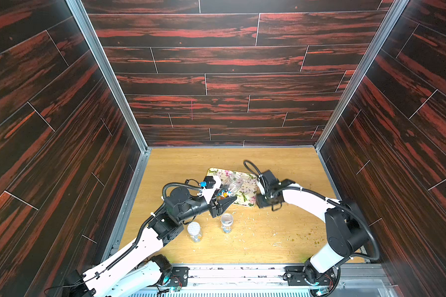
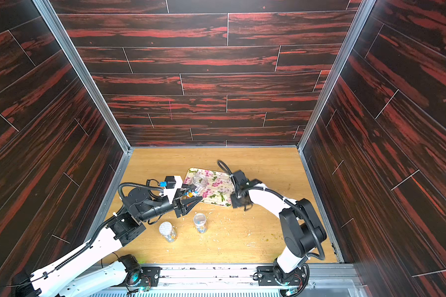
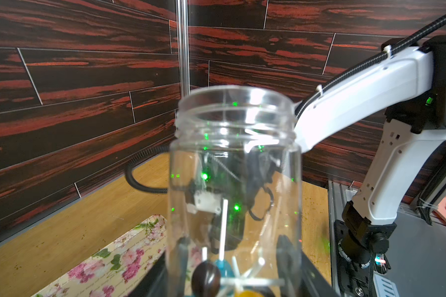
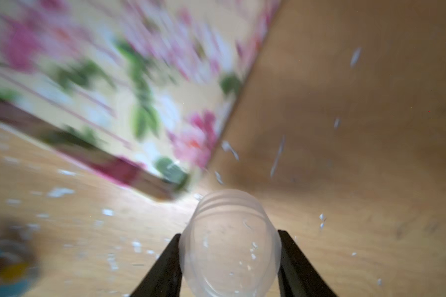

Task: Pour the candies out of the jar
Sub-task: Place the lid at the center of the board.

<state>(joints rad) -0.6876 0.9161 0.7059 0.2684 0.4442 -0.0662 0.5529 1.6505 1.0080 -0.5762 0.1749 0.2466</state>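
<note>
left claw (image 1: 223, 197) is clamping the base of the clear jar (image 1: 233, 183), with its jaws partly closed on it. The jar is hanging over the floral tray (image 1: 247, 177), which is sitting mid-surface (image 1: 281, 159), nearer the far edge than the near one. The jar's long axis is running from the claw toward the surface's far right corner, with the open mouth leading. The candies (image 1: 223, 194) are sitting bunched at the base end, right at the claw.

Both top views are hiding the right claw under its own wrist, beside the tray's near right corner. The right wrist view is showing it: right claw (image 4: 229, 234) is gripping a clear threaded lid (image 4: 229, 246), one finger on each side. It is hanging just off the tray (image 4: 139, 90) corner, over wood strewn with pale crumbs (image 4: 61, 191). That view is motion-blurred.

The left wrist view is looking along the jar (image 3: 233, 180) from base to mouth. There the candies (image 3: 207, 277) are reading as lollipops with dark, blue and orange heads and pale sticks pointing toward the mouth. They are showing too small in the top views to make that out.

Only the top views are showing a white-capped small jar (image 1: 195, 231) and a clear-capped small jar (image 1: 226, 222). Both are standing upright between the tray and the surface's near edge.
</note>
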